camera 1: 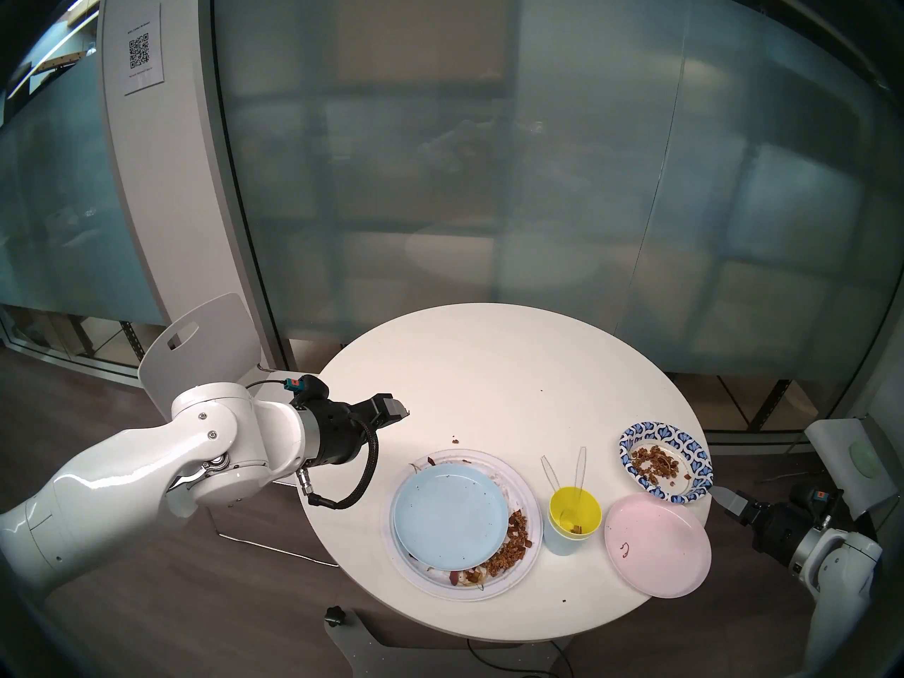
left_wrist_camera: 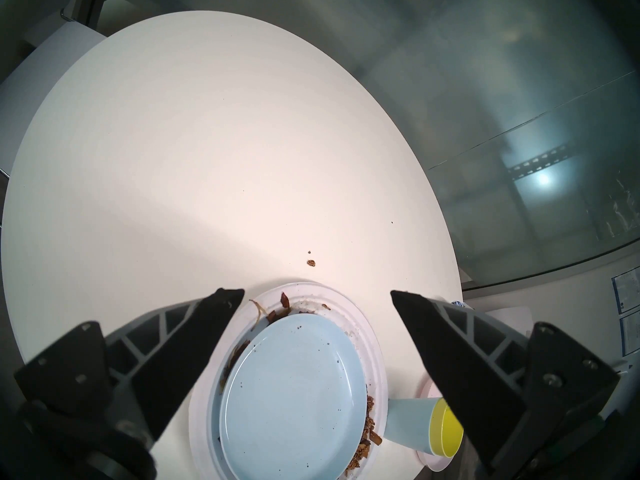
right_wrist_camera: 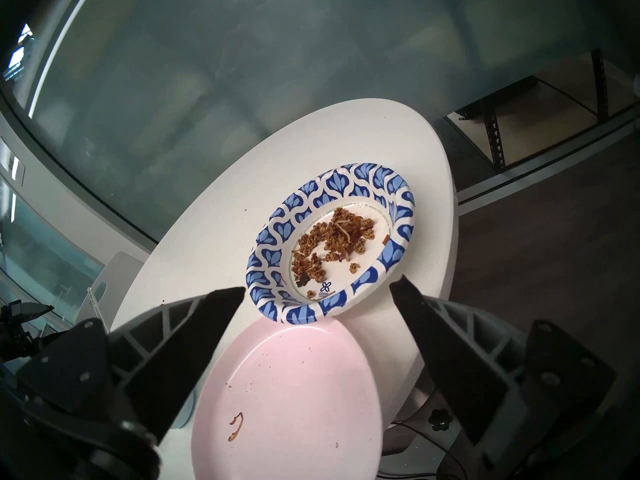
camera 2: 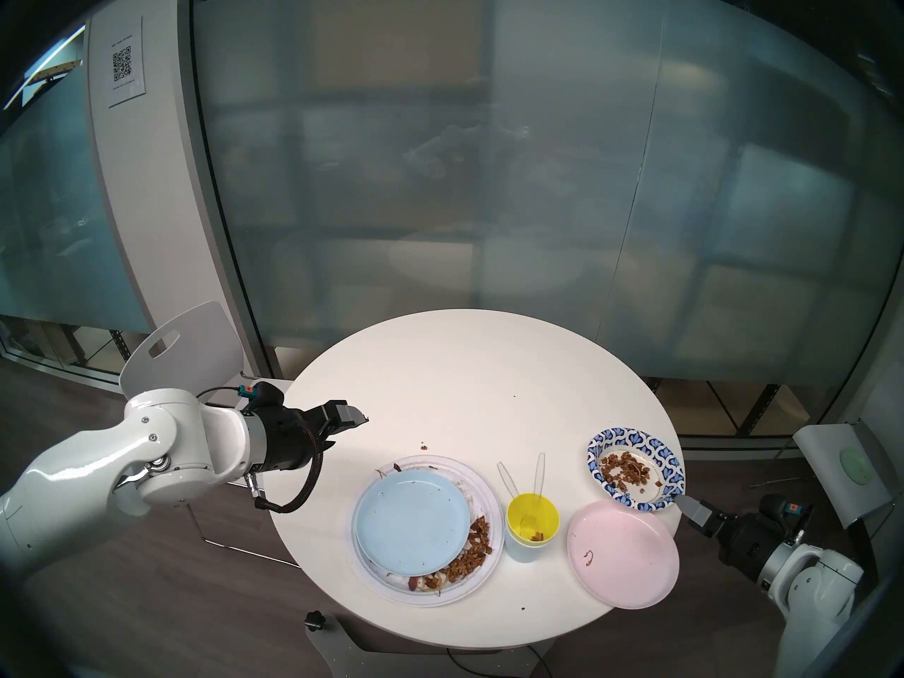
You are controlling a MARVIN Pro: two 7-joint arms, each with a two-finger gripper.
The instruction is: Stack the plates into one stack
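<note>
On the round white table the stack is half built: the plain light blue plate already lies inside the large white ridged-rim plate, pushed toward its left so a crescent of brown food scraps shows on the right. The pale pink plate sits at the table's near right edge, overhanging it a little, and the paper plate with the blue-and-white leaf rim lies just behind it, its rim overlapping the pink one.

The right gripper hovers off the table's edge beside those two plates, jaws spread wide and empty. The left gripper waits over the table's left side, likewise parted and holding nothing.

The paper plate looks like the next one to go. I'd come in low at its right edge, pinch the rim, and lift it clear of the pink plate without tipping — otherwise the granola may spill. Keep it level past the yellow cup, nested in a light blue cup.

The right wrist view shows the overlap plainly, the patterned rim riding on the pink plate — from the head it is less sure. The left wrist view shows the blue outer cup's side, mostly hidden from above.
</note>
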